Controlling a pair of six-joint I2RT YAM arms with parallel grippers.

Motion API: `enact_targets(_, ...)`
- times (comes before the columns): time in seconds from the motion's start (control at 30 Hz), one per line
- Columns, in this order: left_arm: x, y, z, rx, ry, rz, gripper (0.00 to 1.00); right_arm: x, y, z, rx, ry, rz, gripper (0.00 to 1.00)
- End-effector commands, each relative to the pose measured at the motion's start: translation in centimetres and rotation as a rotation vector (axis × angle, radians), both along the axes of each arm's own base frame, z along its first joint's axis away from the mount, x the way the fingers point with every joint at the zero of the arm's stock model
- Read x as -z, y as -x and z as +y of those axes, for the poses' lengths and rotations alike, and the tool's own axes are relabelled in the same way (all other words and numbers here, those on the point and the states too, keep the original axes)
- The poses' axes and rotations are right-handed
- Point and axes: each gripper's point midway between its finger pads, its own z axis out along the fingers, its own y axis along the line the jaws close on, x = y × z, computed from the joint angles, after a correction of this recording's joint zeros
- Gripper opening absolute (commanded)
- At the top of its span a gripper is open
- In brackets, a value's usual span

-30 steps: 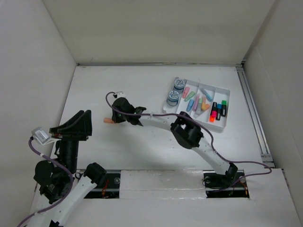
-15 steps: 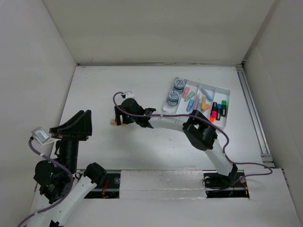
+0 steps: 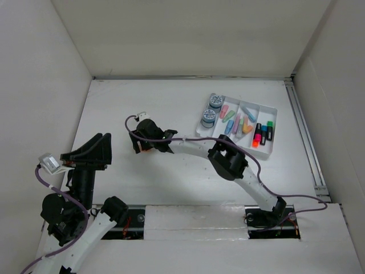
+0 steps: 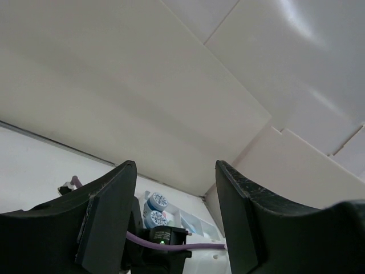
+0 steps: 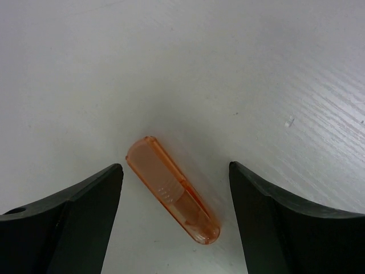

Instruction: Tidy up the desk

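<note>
The desk [image 3: 114, 108] is the wide white tabletop. On it lies a short translucent orange marker [image 5: 172, 197], slanted, between the spread fingers of my right gripper [image 5: 175, 165], which is open and not touching it. From above, that right gripper [image 3: 141, 146] points down at the desk's left-centre, with only a sliver of the orange marker [image 3: 145, 150] showing beneath it. My left gripper [image 3: 91, 152] hangs raised over the near left edge, open and empty. In its own view the left gripper [image 4: 175, 165] faces the far wall.
A white compartmented tray [image 3: 274, 109] sits at the far right, holding two tape rolls [image 3: 211, 109] and several coloured markers [image 3: 245, 125]. White walls bound the desk on three sides. A metal rail [image 3: 305, 137] runs along the right edge.
The right gripper swung right, then back left, and its jaws now stand wide apart over the orange marker. The left arm has not moved.
</note>
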Motion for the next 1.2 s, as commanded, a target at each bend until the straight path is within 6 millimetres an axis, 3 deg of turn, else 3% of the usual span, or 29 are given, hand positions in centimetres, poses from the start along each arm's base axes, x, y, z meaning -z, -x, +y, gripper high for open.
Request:
enact_targets(0.0, -0.9, 0.2, -0.3, 0.014, -0.003, -0.034, 0.54, 2.0, 1.1, -2.0, 0.018, 0.127, -0.017, 0.8)
enact_targets(0.2, -0.9, 0.2, -0.3, 0.013, -0.003, -0.034, 0.54, 3.2, 2.4, -3.9, 0.045, 0.232, -0.088, 0.77)
enact_targets(0.27, -0.8, 0.2, -0.3, 0.013, -0.004, -0.033, 0.54, 3.5, 2.5, -4.7, 0.068, 0.268, -0.109, 0.69)
enact_targets(0.33, -0.8, 0.2, -0.3, 0.013, -0.004, -0.033, 0.54, 3.6, 2.4, -4.9, 0.072, 0.277, -0.114, 0.69)
enact_targets(0.5, -0.8, 0.1, -0.3, 0.013, -0.005, -0.03, 0.54, 4.2, 2.8, -5.1, 0.059, 0.271, -0.106, 0.46)
enact_targets(0.63, -0.7, 0.1, -0.3, 0.011, -0.006, -0.03, 0.54, 3.4, 3.5, -4.4, 0.051, 0.213, -0.107, 0.27)
enact_targets(0.8, -0.7, 0.1, -0.4, 0.012, -0.009, -0.028, 0.54, 0.2, 4.1, -3.9, 0.073, 0.074, -0.095, 0.2)
enact_targets(0.83, -0.7, 0.1, -0.4, 0.012, -0.009, -0.028, 0.54, -1.8, 3.7, -4.2, 0.1, 0.021, -0.093, 0.18)
enact_targets(0.9, -0.7, 0.1, -0.4, 0.013, -0.008, -0.03, 0.54, -2.9, 3.6, -5.0, 0.121, -0.024, -0.083, 0.17)
enact_targets(0.93, -0.7, 0.1, -0.4, 0.014, -0.008, -0.03, 0.54, -5.3, 3.1, -5.0, 0.139, -0.094, -0.092, 0.17)
enact_targets(1.03, -0.7, 0.1, -0.3, 0.011, -0.008, -0.03, 0.54, -7.1, 2.5, -6.9, 0.201, -0.164, -0.087, 0.15)
enact_targets(1.07, -0.6, 0.1, -0.3, 0.012, -0.009, -0.029, 0.54, -9.8, 2.5, -7.3, 0.219, -0.221, -0.109, 0.15)
enact_targets(1.1, -0.7, 0.1, -0.3, 0.011, -0.008, -0.03, 0.54, -9.0, 2.3, -8.9, 0.246, -0.211, -0.099, 0.14)
enact_targets(1.13, -0.7, 0.1, -0.3, 0.012, -0.009, -0.029, 0.54, -9.7, 2.1, -9.6, 0.271, -0.239, -0.088, 0.14)
enact_targets(1.17, -0.6, 0.1, -0.4, 0.014, -0.011, -0.029, 0.54, -12.0, 1.2, -11.0, 0.3, -0.293, -0.1, 0.14)
